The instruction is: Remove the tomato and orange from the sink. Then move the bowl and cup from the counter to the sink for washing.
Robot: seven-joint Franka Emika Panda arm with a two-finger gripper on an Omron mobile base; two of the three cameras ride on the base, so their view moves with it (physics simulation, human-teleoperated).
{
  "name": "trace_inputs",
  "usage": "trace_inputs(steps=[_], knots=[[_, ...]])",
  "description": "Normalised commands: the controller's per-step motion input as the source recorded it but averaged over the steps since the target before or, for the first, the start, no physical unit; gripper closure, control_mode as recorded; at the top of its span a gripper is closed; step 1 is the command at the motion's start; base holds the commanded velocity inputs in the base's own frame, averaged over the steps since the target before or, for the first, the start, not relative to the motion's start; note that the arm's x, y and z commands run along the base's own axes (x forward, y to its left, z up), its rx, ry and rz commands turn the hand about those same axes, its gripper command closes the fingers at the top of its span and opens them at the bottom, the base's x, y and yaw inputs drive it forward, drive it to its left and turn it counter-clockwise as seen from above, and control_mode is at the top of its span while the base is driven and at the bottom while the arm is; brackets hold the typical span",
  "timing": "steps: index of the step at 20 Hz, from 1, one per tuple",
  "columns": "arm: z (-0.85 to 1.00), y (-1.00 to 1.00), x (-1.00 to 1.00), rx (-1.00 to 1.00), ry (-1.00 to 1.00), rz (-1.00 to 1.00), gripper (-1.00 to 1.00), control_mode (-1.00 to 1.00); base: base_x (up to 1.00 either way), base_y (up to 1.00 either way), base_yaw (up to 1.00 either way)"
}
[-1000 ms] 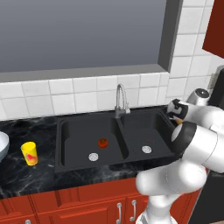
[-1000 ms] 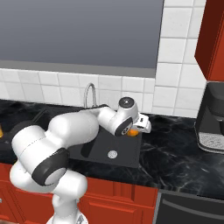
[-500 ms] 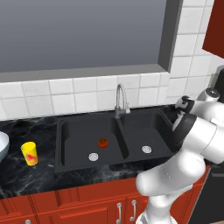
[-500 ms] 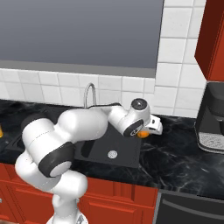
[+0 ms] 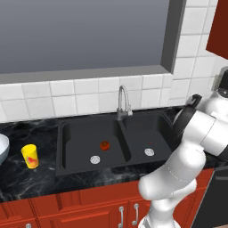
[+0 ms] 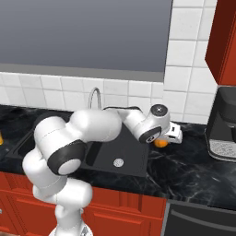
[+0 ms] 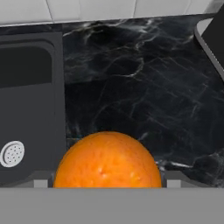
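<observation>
Tool [image 6: 167, 138] grips orange [image 7: 107, 159] over bench [image 7: 144, 96] right of sink [image 7: 30, 105]; lower gently before releasing, prevent rolling.

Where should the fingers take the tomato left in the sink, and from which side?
Across its widest middle, coming straight down from above. The tomato is a small round ball resting on the floor of the left basin of the sink, beside the drain, so the basin walls probably block a sideways approach.

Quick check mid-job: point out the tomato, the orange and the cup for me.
tomato [image 5: 105, 145], left base view, centre of the ball, in the left basin.
orange [image 7: 107, 160], hand view, middle of its skin.
cup [image 5: 30, 156], left base view, its yellow side wall.
</observation>
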Motion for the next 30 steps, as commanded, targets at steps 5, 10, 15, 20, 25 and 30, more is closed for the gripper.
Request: trace_inputs(steps=[5,10,15,20,25,30], knots=[[-0.07,-0.28,0.00,-0.06,0.00,-0.01,1.00,-1.00,0.00,0.00,0.00],[-0.13,-0.20,-0.02,-0.03,0.00,-0.01,1.00,-1.00,0.00,0.00,0.00],[-0.20,-0.17,-0.02,-0.02,0.00,-0.01,1.00,-1.00,0.00,0.00,0.00],[-0.28,-0.06,-0.01,0.00,0.07,-0.01,1.00,-1.00,0.00,0.00,0.00],[-0.20,-0.11,0.00,0.00,0.07,0.00,1.00,-1.00,0.00,0.00,0.00],[-0.16,-0.15,0.00,0.00,0.06,0.00,1.00,-1.00,0.00,0.00,0.00]])
